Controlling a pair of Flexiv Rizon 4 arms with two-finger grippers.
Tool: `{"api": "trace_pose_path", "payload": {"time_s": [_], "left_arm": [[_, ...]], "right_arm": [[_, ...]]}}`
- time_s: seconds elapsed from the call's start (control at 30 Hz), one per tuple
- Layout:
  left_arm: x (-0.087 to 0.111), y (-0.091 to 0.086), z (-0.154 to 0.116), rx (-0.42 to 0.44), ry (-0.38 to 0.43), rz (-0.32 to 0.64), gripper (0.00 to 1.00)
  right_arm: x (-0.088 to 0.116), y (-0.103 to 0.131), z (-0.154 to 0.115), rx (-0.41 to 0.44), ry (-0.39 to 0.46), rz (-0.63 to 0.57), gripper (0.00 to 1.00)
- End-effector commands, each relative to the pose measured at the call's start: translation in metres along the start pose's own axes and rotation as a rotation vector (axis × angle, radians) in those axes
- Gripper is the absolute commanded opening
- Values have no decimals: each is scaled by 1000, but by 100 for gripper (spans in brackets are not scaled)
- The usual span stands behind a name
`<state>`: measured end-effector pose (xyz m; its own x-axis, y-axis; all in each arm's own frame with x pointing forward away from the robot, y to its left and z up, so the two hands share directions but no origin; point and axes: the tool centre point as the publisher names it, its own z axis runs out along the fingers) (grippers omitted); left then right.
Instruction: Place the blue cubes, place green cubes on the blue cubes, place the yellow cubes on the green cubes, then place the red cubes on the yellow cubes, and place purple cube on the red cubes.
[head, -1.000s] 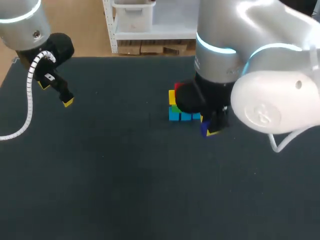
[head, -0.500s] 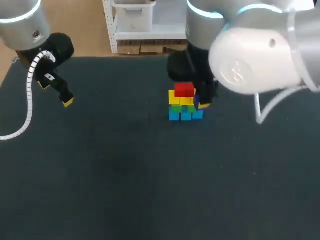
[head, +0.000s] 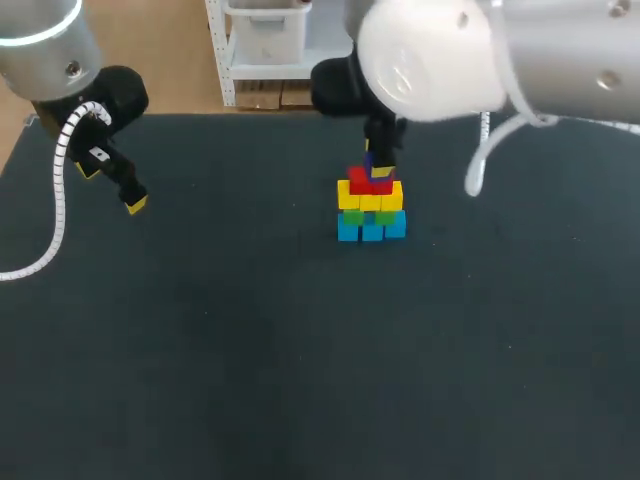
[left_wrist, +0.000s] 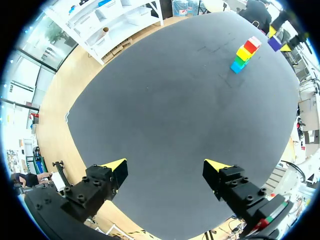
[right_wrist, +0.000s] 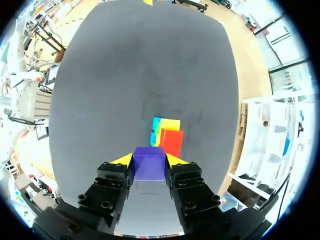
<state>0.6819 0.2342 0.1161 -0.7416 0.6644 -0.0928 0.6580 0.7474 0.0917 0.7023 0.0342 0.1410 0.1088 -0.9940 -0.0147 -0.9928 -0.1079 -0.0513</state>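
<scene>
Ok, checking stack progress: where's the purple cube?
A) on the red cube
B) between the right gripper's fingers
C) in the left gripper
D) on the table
B: the right gripper clamps the purple cube between its fingers, apart from the red cube atop the stack.

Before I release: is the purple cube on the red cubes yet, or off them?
Off. The right gripper is shut on the purple cube, held clear of the red cubes.

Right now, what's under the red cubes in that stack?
Directly under the red cubes are yellow cubes, then green cubes, then blue cubes on the table. Cubes at the back of each layer are hidden; the right end effector holds the purple cube nearby.
</scene>
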Motion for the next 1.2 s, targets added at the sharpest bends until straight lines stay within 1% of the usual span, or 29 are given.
{"api": "trace_pose_path", "payload": {"time_s": [0.03, 0.43, 1.2], "left_arm": [[-1, 2, 0, 3, 1, 2, 100], [-1, 2, 0, 3, 1, 2, 100], [-1, 2, 0, 3, 1, 2, 100]], "right_arm": [[-3, -13, 3, -97, 8, 10, 0], [6, -16, 13, -120, 0, 62, 0], [3, -12, 23, -139, -4, 55, 0]]}}
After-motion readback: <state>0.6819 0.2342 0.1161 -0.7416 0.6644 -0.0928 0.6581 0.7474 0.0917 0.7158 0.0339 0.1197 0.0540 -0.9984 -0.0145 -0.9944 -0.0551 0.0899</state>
